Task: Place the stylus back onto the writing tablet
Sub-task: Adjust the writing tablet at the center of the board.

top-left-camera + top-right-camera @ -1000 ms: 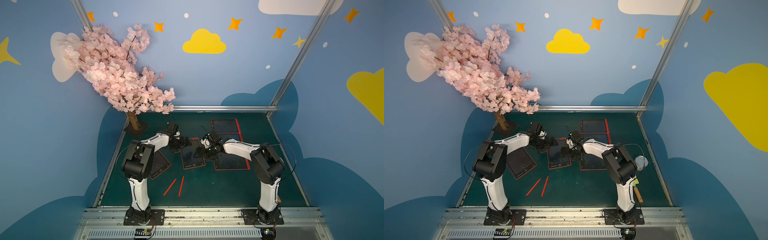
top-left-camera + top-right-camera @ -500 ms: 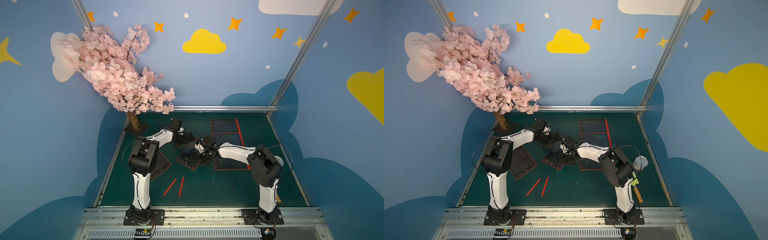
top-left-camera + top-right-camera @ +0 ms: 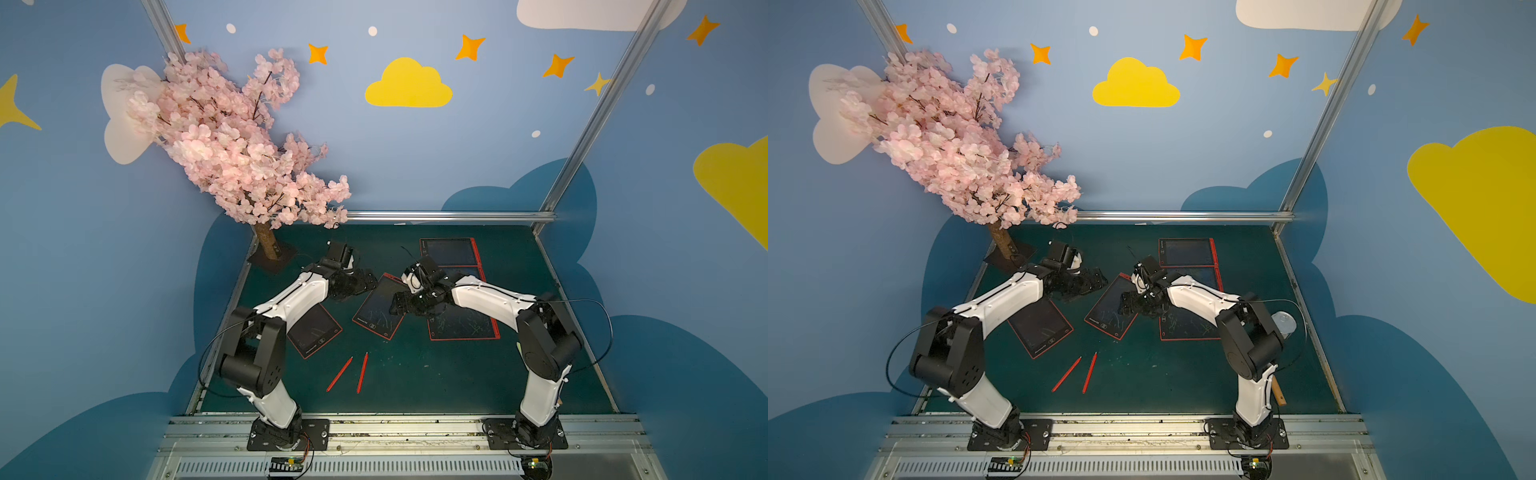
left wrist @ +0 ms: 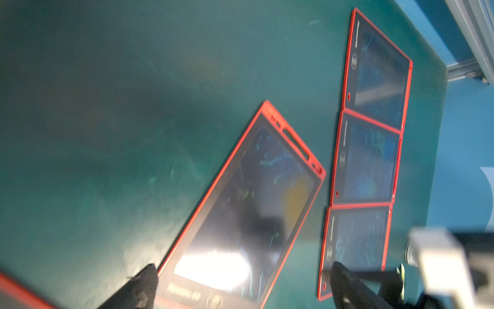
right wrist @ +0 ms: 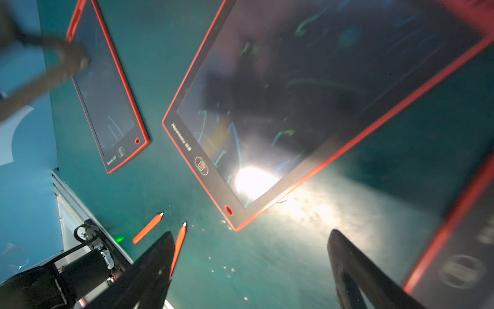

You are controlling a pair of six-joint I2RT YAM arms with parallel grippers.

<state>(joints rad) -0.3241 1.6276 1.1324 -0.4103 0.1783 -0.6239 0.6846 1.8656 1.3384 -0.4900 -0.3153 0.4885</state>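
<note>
The left pincer (image 3: 368, 280) is hovering just beside the far corner of the slanted tablet (image 3: 376, 316), its jaws standing wide apart and gripping nothing. The right pincer (image 3: 397, 306) is reaching over that tablet's right edge, jaws likewise spread and empty. Two red styluses are lying on the green surface (image 3: 436, 374) nearer the robot's bases, touching no tablet. The left stylus (image 3: 339, 374) is lying at a slant. The right stylus (image 3: 362, 372) is lying close beside it, with both tips pointing toward the tablets. Another tablet (image 3: 316, 330) is lying under the left arm.
</note>
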